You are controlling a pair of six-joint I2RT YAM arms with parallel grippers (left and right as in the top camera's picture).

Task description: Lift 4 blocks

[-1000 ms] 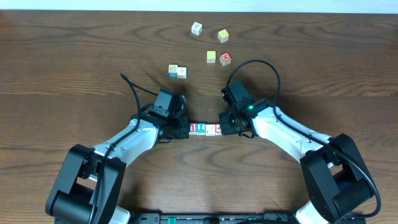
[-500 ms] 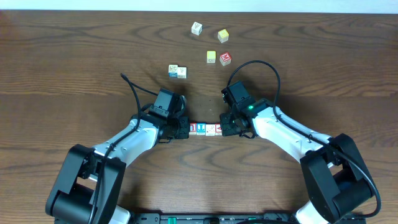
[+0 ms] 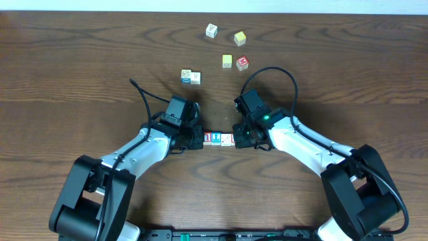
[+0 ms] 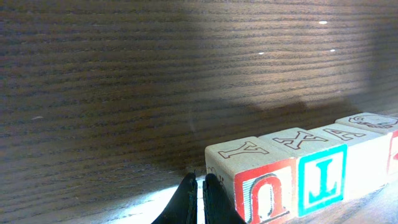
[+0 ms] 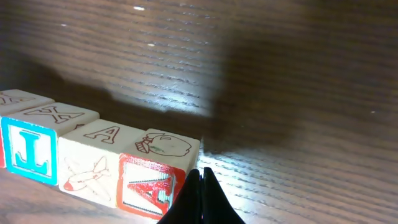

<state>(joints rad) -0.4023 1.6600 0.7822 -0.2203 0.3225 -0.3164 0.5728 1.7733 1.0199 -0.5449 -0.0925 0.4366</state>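
- The row of four blocks lies on the tabletop.
- Just beside its left end sits the left tool; at its right end, the right tool.
- Behind the row, well apart, lie six loose cubes.

Both your arms low, tips facing inward.
Left gripper: jaws pressed together. Right gripper: likewise closed. Your arms bend in from either side, fingers pointing at each other.

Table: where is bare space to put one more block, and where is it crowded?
Bare: the table at far left, at far right past the loose blocks, and between the arms near the front. Crowded: the row of blocks, flanked by the shut left gripper and right gripper.
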